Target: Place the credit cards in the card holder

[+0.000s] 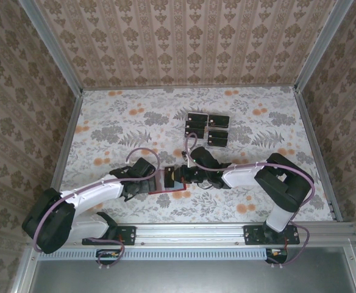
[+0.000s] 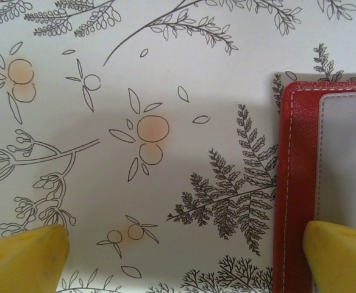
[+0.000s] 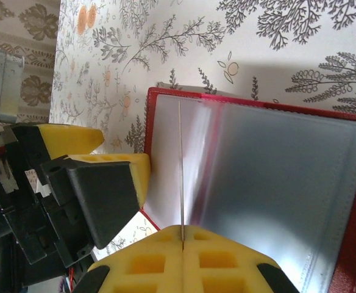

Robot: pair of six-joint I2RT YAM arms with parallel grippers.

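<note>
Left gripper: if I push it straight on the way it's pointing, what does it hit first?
Probably the card holder: one finger of the open left gripper is over its red edge, the other over bare tablecloth. Depth is unclear.
</note>
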